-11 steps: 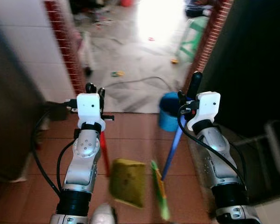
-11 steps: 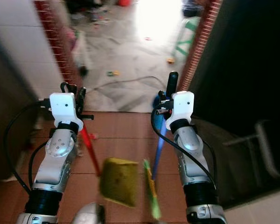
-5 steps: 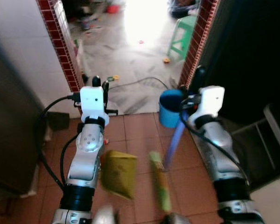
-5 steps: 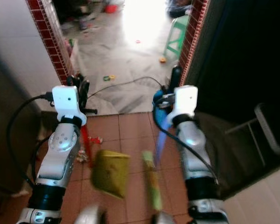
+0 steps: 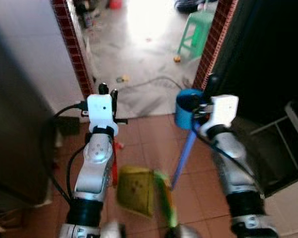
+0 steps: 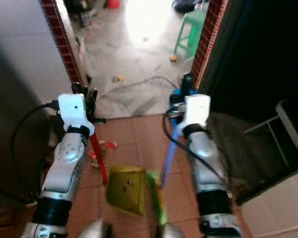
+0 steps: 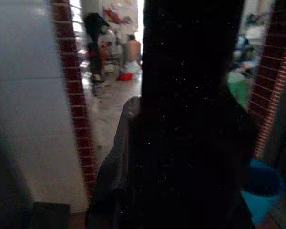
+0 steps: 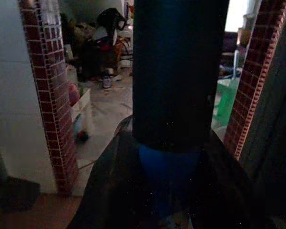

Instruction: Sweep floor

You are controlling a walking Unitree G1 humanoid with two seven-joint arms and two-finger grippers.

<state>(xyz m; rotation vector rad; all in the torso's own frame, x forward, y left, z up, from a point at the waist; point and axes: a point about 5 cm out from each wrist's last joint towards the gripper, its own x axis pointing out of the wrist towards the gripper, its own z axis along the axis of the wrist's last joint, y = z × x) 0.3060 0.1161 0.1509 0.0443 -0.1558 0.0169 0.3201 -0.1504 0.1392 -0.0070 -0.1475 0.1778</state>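
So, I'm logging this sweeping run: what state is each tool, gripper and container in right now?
Left gripper: shut on the dustpan's red handle.
Right gripper: shut on the broom's blue handle.
Dustpan: yellow pan hanging low over the tiled floor, blurred.
Broom: slanted, its green head low beside the dustpan.
Blue bucket: upright at the doorway, contents not visible.
Green stool: standing upright in the far room.

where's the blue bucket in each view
Left eye view: blue bucket at the doorway threshold, beside the right gripper.
Right eye view: mostly hidden behind that gripper.
Left wrist view: at one lower corner.
Right wrist view: cannot tell.
Shared landmark: green stool.
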